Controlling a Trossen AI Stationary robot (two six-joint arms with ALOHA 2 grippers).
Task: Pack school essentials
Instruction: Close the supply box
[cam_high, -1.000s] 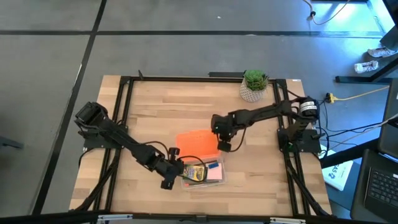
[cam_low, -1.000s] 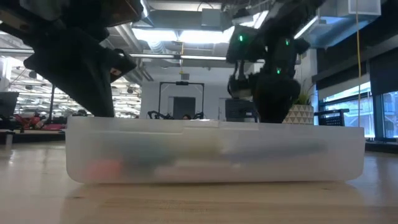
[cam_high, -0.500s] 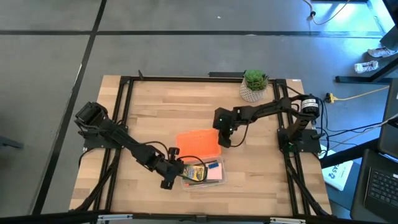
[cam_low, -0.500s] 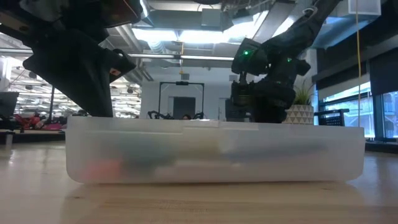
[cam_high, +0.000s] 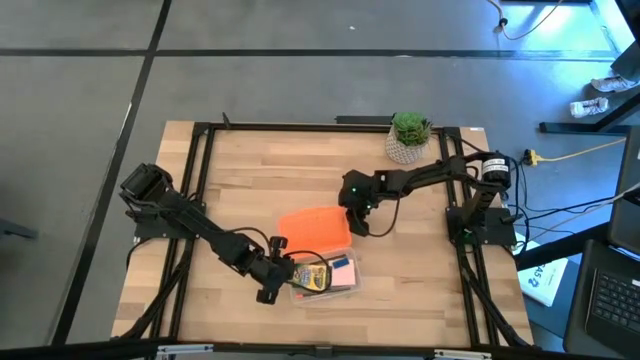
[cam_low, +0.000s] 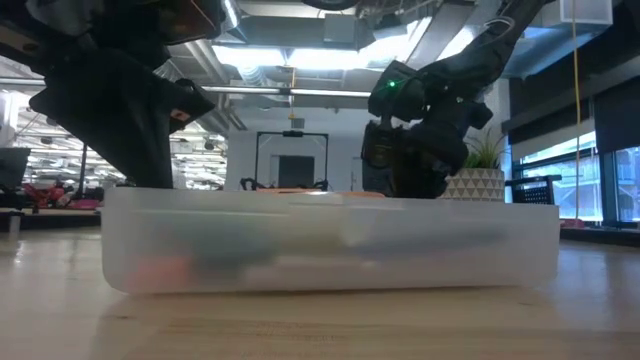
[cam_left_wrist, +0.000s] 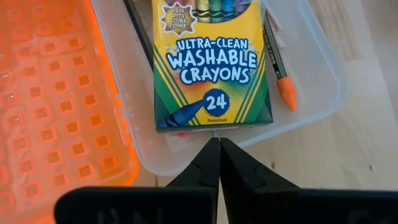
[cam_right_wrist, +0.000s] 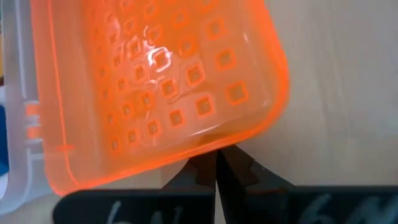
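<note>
Packing nearly done, by the look of it. Can see the green-and-yellow crayon box (cam_left_wrist: 211, 62), the pale pink pad (cam_high: 346, 282), a tiny blue piece (cam_high: 342, 265) and a pencil (cam_left_wrist: 278, 62) with an orange tip, all lying inside the clear case (cam_left_wrist: 314, 59). Sitting near the front edge of the counter (cam_high: 250, 170), about the middle. Cannot find the scissors from here.

Guarding the case with the left gripper (cam_left_wrist: 219, 149): jaws shut tight, gripping nothing, tips right at the case's short wall.

Working on the orange lid (cam_right_wrist: 155, 87) with the right gripper (cam_right_wrist: 216, 165): jaws shut too, empty, tips tucked just under the lid's edge, the one on the right. Has slid in closer to the lid than a moment ago. Has tipped the lid up a bit, so not lying flat like before. Has nudged the case a little along the counter as well.

Means a start on swinging the lid over the case. Probably needs more pushing up and over, then pressing down to shut. Might shove the case away if pushed too hard.

Leaving the potted plant (cam_high: 409, 135) alone, by the back edge near the right corner.
</note>
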